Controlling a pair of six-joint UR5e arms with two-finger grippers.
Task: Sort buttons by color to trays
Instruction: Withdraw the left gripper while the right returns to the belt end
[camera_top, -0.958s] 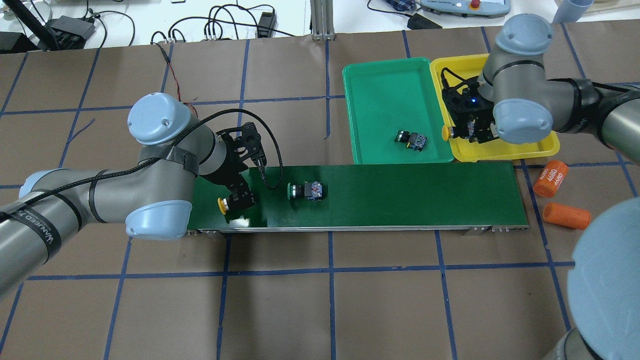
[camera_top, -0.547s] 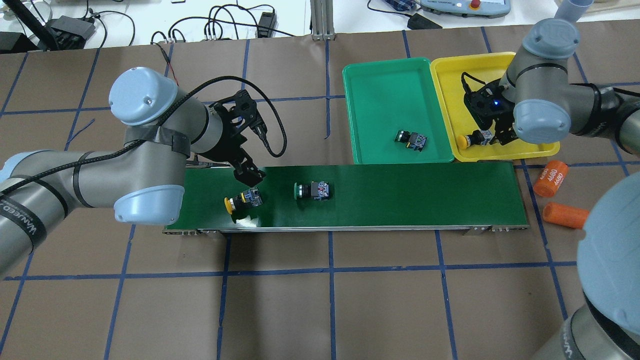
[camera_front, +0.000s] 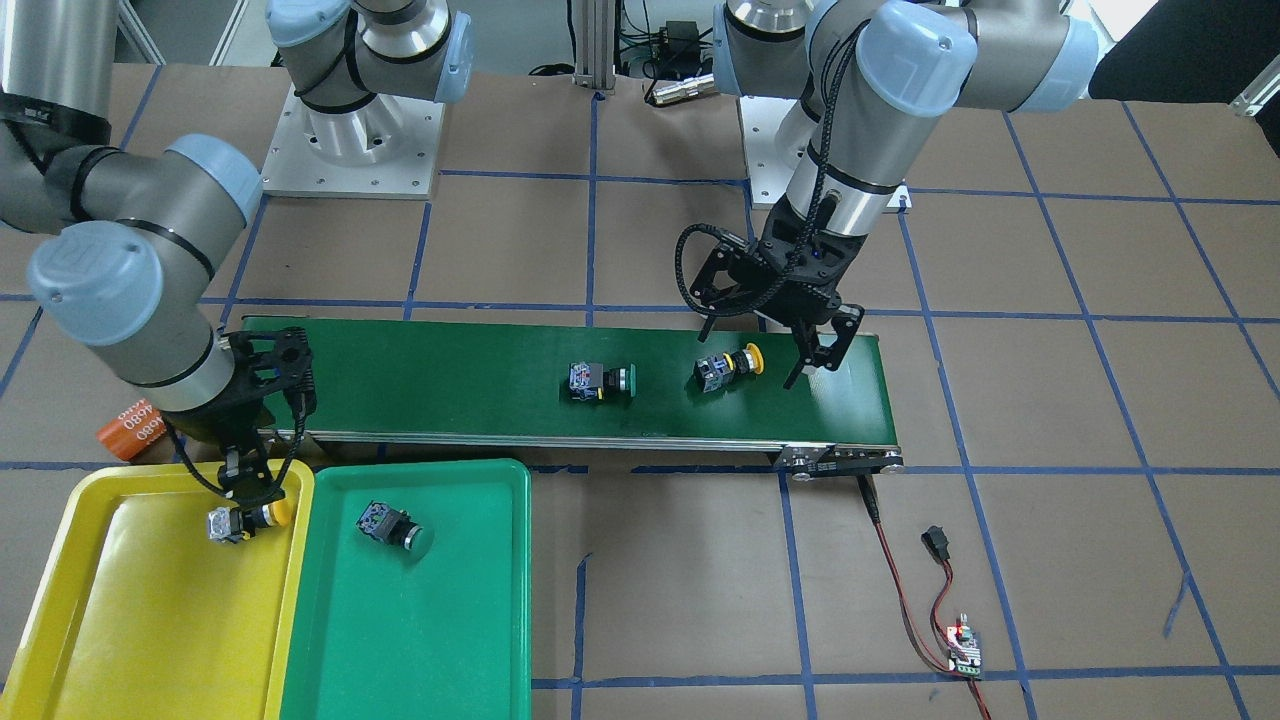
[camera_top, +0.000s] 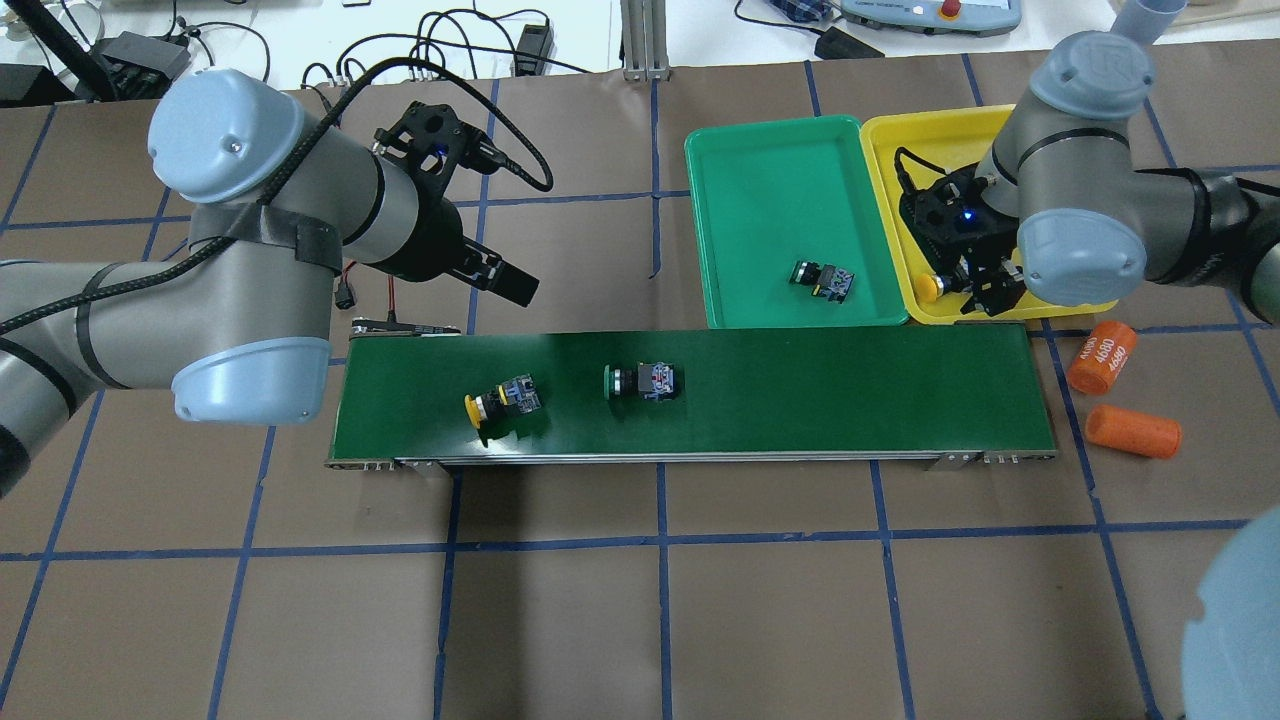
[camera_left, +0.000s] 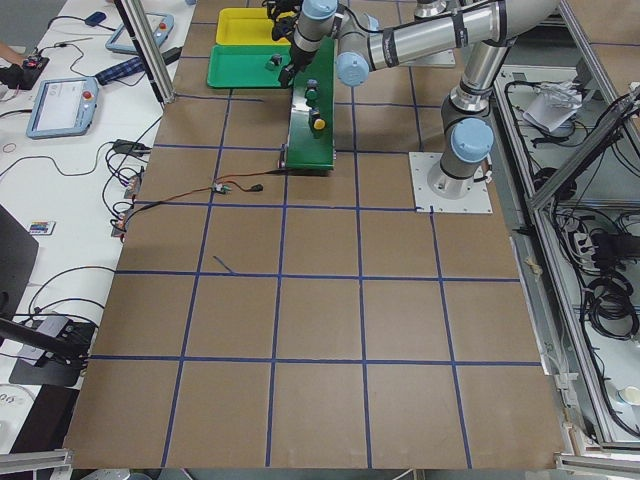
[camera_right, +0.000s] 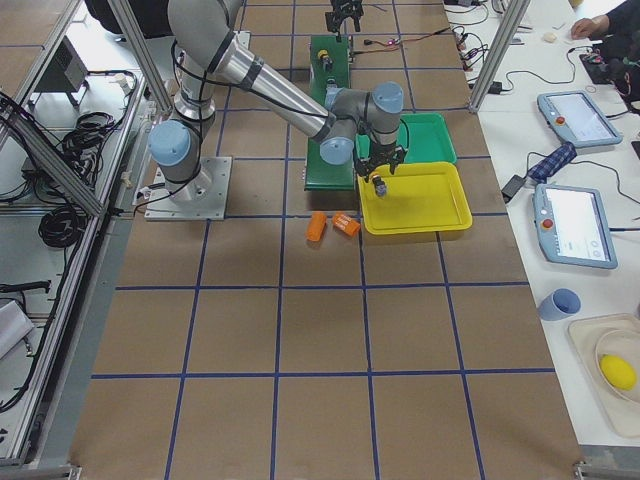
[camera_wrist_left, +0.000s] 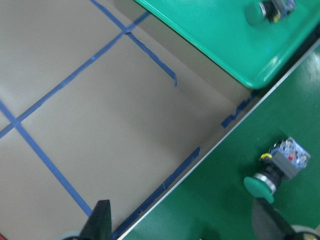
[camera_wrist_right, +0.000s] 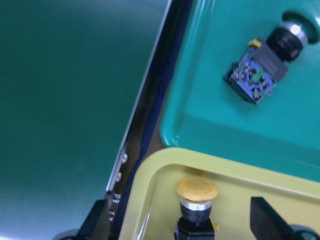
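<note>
Front view: I count four buttons, two trays, one belt. The trayed yellow button (camera_front: 240, 521) lies in the yellow tray (camera_front: 120, 630) near its far right corner. The trayed green button (camera_front: 388, 527) lies in the green tray (camera_front: 430, 640), just right of the yellow one. On the belt (camera_front: 420, 375) lie the belt green button (camera_front: 600, 381) and, to its right, the belt yellow button (camera_front: 728, 368). My left gripper (camera_front: 815, 365) hangs above that one, apart from it. My right gripper (camera_front: 247, 490) stands over the trayed yellow button. One orange cylinder (camera_front: 130, 425) shows.

Overhead: a second cylinder (camera_top: 1133, 430) shows near the first. This view sets my left gripper beyond the belt's far edge, while the front view sets it over the belt; I cannot tell which.

Left side view: both belt buttons show, but too small to tell more.

Right side view: both cylinders lie beside the yellow tray.

Left wrist: my fingers (camera_wrist_left: 102, 222) stand wide apart with nothing between. Only the two green buttons are in sight.

Right wrist: my fingers (camera_wrist_right: 102, 220) stand wide apart. The trayed yellow button lies between them, touching neither, its cap toward the rim.
</note>
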